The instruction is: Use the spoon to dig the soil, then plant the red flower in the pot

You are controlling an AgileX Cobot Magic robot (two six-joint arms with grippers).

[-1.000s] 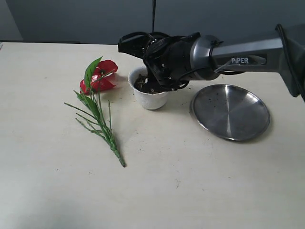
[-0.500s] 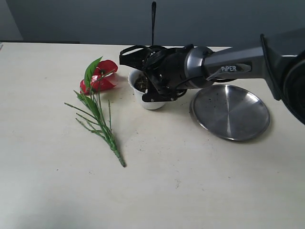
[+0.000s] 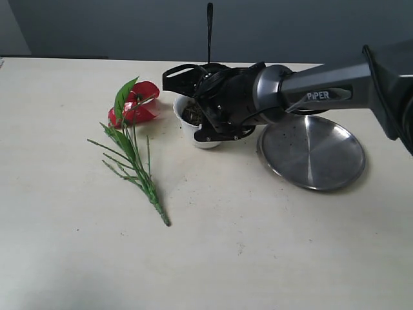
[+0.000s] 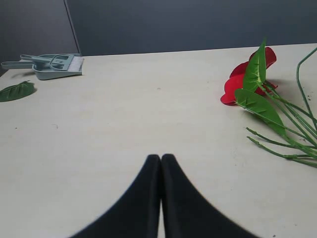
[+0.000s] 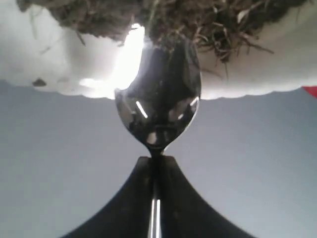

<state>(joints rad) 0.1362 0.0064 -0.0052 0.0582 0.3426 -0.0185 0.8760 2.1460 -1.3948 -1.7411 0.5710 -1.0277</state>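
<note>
The small white pot (image 3: pixel 191 133) stands mid-table with dark soil (image 3: pixel 191 115) inside. My right gripper (image 5: pixel 156 158) is shut on the spoon, whose shiny head (image 5: pixel 157 101) touches the soil (image 5: pixel 198 17) at the scalloped pot rim (image 5: pixel 247 77). The spoon's thin handle (image 3: pixel 209 29) sticks straight up above the wrist. The red flower (image 3: pixel 138 103) lies flat to the left of the pot, stems trailing toward the front. My left gripper (image 4: pixel 161 157) is shut on nothing, low over the table, with the red flower (image 4: pixel 238 83) off to one side.
A round steel plate (image 3: pixel 313 152) lies right of the pot, partly under the right arm. A grey-green dustpan with brush (image 4: pixel 53 65) and a loose green leaf (image 4: pixel 16 91) sit at the far table edge in the left wrist view.
The right gripper has sunk lower over the pot and shifted slightly left. The spoon's handle tip, cut off by the frame at first, now shows.
</note>
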